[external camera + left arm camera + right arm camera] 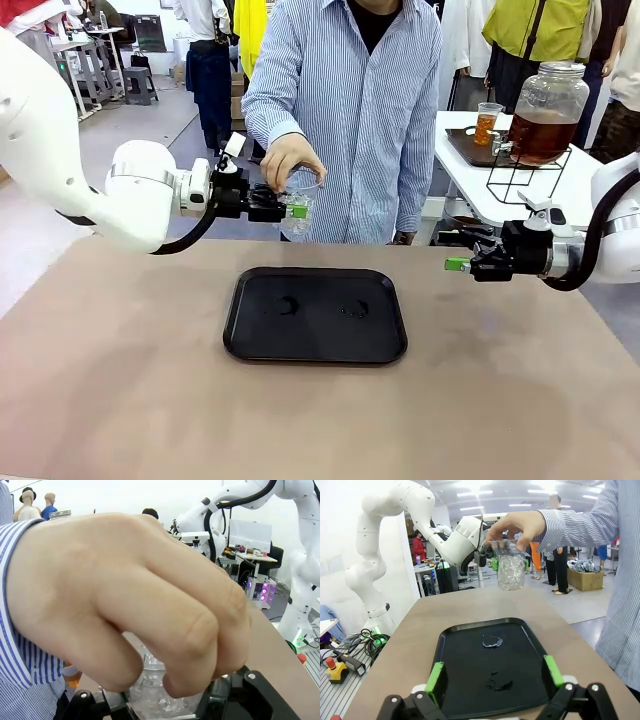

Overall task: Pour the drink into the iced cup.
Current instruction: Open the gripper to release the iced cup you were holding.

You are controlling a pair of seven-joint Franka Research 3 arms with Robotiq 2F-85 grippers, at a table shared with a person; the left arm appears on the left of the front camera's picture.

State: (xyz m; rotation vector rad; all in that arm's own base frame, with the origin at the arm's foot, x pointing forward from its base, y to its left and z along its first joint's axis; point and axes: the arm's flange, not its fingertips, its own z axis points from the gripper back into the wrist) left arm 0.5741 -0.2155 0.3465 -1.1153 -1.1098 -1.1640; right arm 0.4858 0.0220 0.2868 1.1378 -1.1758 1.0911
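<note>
While the person's hand [290, 160] grips its rim, my left gripper [290, 210] clamps the clear plastic ice-filled cup [510, 571], my right gripper [494, 680] spread open, to the right of the black rectangular tray [250, 340]

You see two glossy white arms with rounded joint housings and silver rings at the wrists. Each carries a black left gripper [291, 208] or right gripper [457, 263] with bright green pads, and a thick black cable loops under each wrist. The person [350, 110] on the far side wears a blue-and-white striped shirt over a black top.
</note>
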